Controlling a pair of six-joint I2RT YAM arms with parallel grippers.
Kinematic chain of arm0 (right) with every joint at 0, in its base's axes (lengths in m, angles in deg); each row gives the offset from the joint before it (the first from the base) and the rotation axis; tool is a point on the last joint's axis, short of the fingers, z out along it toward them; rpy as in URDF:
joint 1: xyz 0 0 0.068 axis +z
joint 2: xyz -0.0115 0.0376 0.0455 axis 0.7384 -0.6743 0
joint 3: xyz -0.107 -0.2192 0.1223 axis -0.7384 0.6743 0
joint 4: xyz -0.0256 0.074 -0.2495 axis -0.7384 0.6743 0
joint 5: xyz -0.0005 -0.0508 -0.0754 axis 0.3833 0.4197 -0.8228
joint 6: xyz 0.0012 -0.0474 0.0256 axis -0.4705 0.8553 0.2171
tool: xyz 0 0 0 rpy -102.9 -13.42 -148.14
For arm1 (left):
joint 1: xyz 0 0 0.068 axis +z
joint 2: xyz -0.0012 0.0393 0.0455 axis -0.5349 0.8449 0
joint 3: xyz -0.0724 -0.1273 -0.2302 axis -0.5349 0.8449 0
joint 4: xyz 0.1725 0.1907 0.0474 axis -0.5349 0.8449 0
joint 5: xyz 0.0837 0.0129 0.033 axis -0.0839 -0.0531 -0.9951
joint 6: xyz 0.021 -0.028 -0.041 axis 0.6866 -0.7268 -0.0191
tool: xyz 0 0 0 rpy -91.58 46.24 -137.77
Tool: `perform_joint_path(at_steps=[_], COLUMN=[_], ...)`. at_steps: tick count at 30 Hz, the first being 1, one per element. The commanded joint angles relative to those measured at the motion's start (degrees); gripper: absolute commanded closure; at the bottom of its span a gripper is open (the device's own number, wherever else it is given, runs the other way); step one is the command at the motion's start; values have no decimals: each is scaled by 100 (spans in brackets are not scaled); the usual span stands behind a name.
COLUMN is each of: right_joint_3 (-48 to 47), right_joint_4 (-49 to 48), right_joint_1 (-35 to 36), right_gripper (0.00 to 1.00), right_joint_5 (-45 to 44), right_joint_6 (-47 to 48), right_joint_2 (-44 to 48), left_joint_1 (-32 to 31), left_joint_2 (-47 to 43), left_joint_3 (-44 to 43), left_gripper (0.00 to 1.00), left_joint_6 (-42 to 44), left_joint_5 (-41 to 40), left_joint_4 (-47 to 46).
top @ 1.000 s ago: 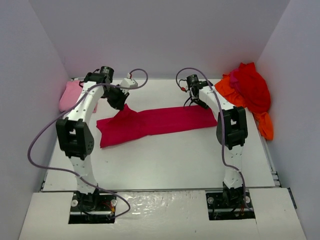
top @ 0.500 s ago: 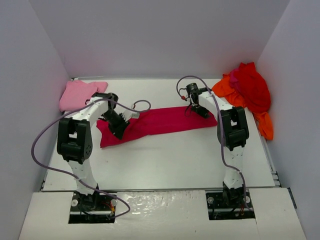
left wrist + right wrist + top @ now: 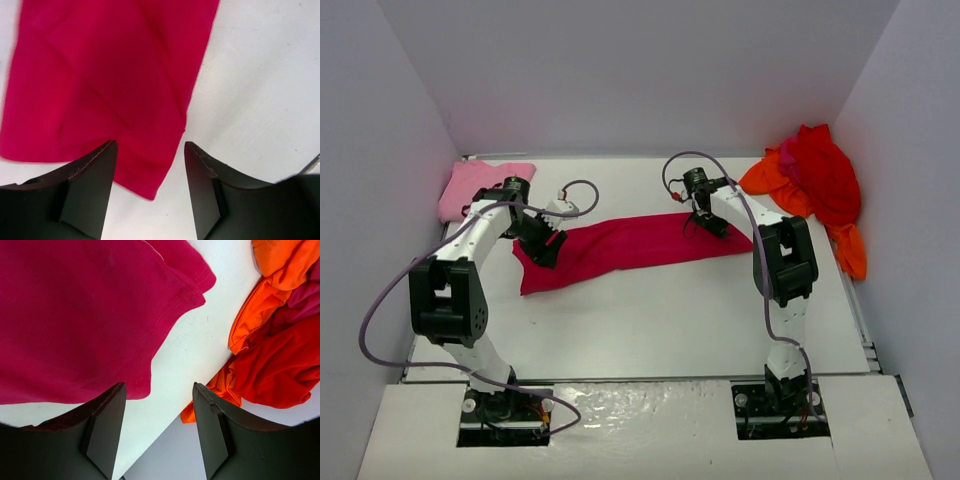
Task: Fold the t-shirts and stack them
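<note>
the crimson-magenta shirt (image 3: 630, 245) lies flat across the middle of the white table (image 3: 660, 320). it is folded into a long band that runs from lower left to upper right in the overhead view.

the left gripper (image 3: 542, 243) sits low over the band's left end. in its wrist view the 2 dark fingers (image 3: 90, 185) stand apart with nothing clamped between them. the cloth's edge and 1 corner lie on the table under the gap.

the right gripper (image 3: 706, 222) is down at the band's right end, near its upper edge. its wrist view shows its jaws spread as well, with bare table between them. the shirt's stitched hem sits just above the finger at the left of that frame.

the pink shirt (image 3: 475, 188) rests as a small pad in the upper left corner of the table, beyond the left arm.

the red shirt (image 3: 825, 170) and the orange shirt (image 3: 770, 178) are heaped together, unfolded, at the upper right against the side wall (image 3: 910, 200). the red lies on top. a strip of bare table separates that heap from the crimson band.
</note>
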Motion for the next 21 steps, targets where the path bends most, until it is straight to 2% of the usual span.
perform_joint_path(at_steps=[1,4,7,10,11,13,15,21], right_joint_3=[-159,-163,-156,-286,-348,-686,-931,-1123], right_joint_4=[-30,-5,24,63,84,122,138,266], right_joint_1=[143,265,325,373,401,447,453,368], right_gripper=[47,47,58,73,80,83,88,94], right_joint_5=[52,185,482,579,539,483,472,660], right_joint_6=[-142,-110,15,129,143,173,194,201], right_joint_2=[478,438,322,83,-69,-284,-518,-909], left_joint_1=[259,230,143,119,105,44,-50,-193], left_joint_2=[-537,-530,-444,-345,-269,-132,86,713], left_joint_3=[-335,-414,-390,-273,-238,-270,-363,-451], left_gripper=[46,47,53,69,81,100,100,100], left_joint_6=[-154,-114,65,105,92,47,47,307], left_joint_5=[311,519,635,732,767,762,767,705], left_joint_4=[-167,128,484,523,503,467,464,823])
